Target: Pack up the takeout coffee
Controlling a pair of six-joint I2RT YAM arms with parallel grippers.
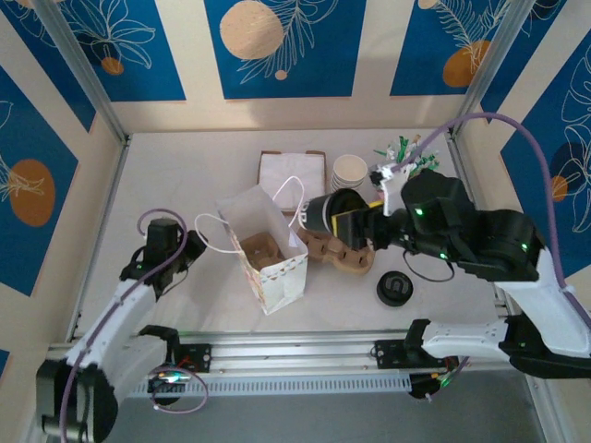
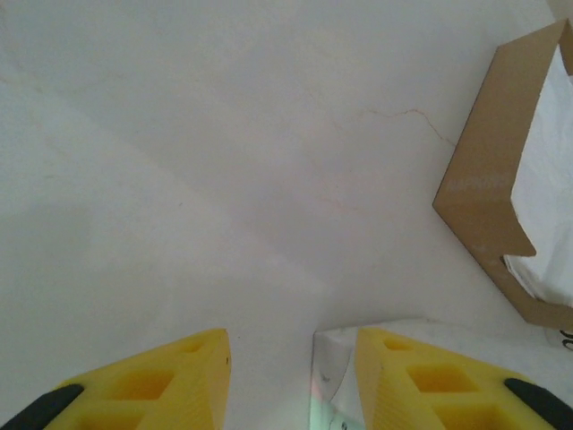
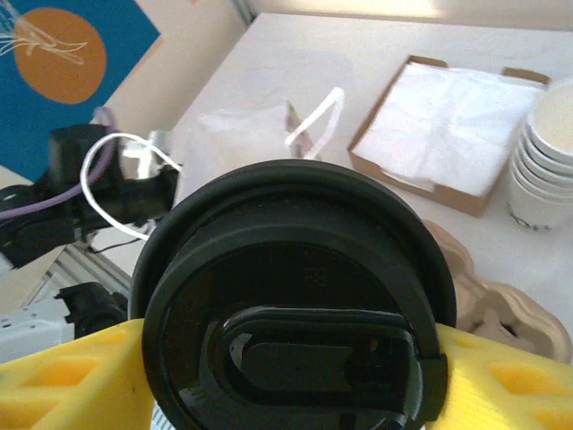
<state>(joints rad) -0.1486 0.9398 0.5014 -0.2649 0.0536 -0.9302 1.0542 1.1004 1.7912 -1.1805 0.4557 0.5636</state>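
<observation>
The takeout coffee, a cup with a black lid, lies tilted on its side in the air. Its bottom faces the white paper bag. My right gripper is shut on it, a yellow finger on each side of the lid. The bag stands open at the table's middle with a brown insert inside; in the right wrist view the bag lies beyond the lid. My left gripper sits left of the bag near its handle loop. Its jaws stand apart over bare table, a white paper edge beside the right finger.
A brown cup carrier lies right of the bag, under the held cup. A loose black lid lies at the near right. A stack of lidless cups and a napkin box stand at the back.
</observation>
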